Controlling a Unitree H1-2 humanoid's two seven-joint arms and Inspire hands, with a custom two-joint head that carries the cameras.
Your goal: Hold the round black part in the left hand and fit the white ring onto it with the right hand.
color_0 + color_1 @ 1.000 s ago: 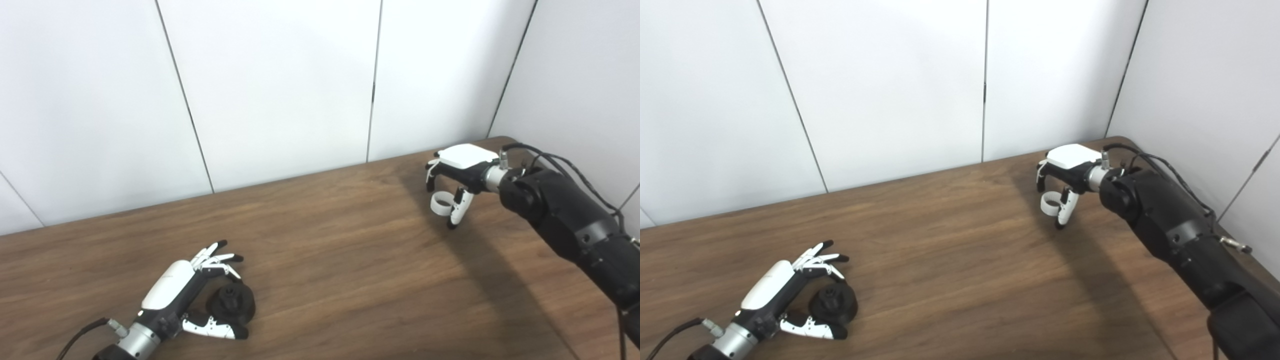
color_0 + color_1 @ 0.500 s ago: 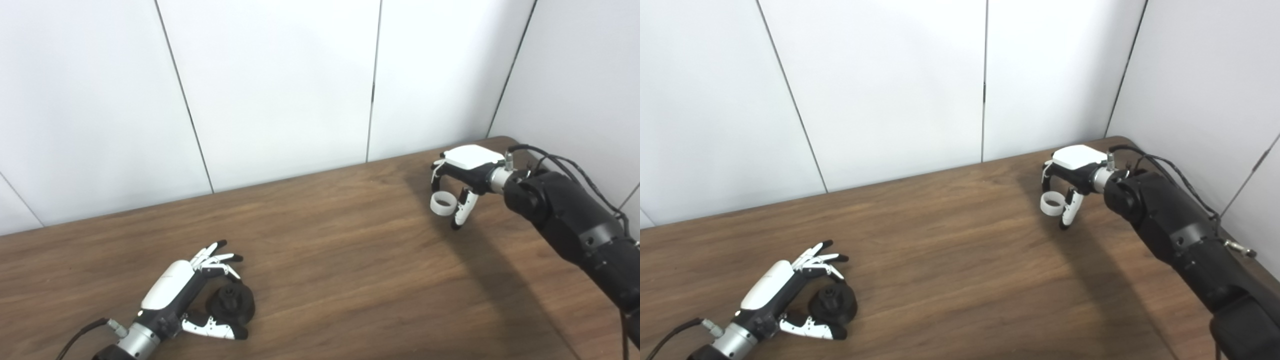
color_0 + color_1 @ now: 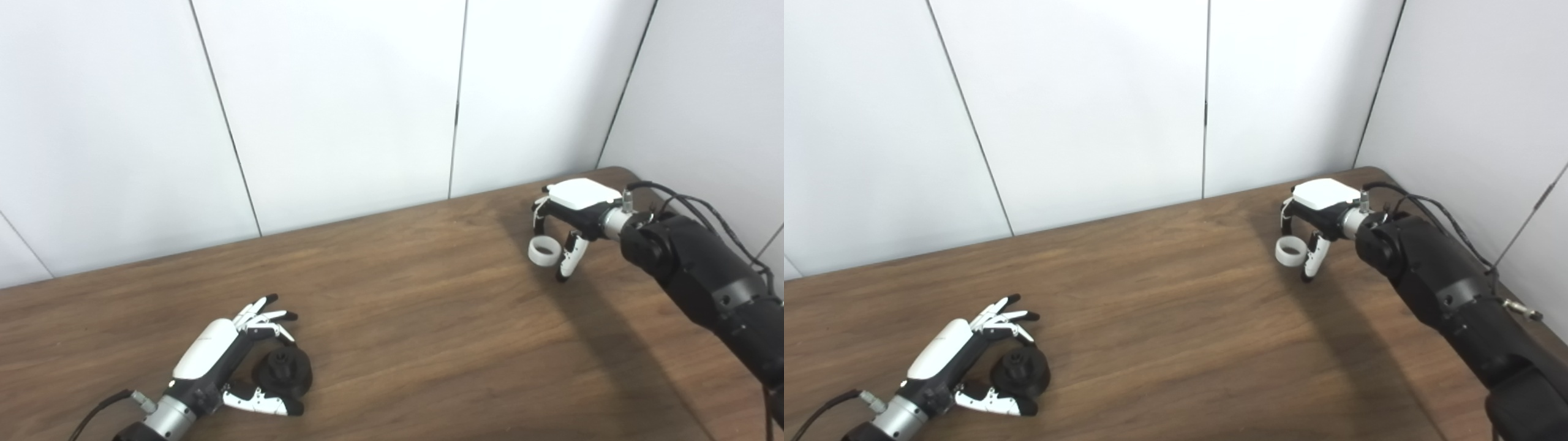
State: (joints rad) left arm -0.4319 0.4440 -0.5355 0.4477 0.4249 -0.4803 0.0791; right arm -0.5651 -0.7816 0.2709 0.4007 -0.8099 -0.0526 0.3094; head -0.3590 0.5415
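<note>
The round black part lies on the wooden table at the near left. My left hand rests on the table around it. Its fingers are spread just behind the part and its thumb lies in front, not closed on it. At the far right, my right hand hangs palm down, open beside the white ring. The ring is loose by a fingertip and the thumb, lying almost flat, on the tabletop.
White wall panels stand close behind the table and along its right side. The table's far right corner is rounded. A cable runs along my black right forearm.
My right hand has drifted a little to the right, away from the ring, and the ring has tipped from a steeper tilt to almost flat. The left hand and the black part have not moved.
</note>
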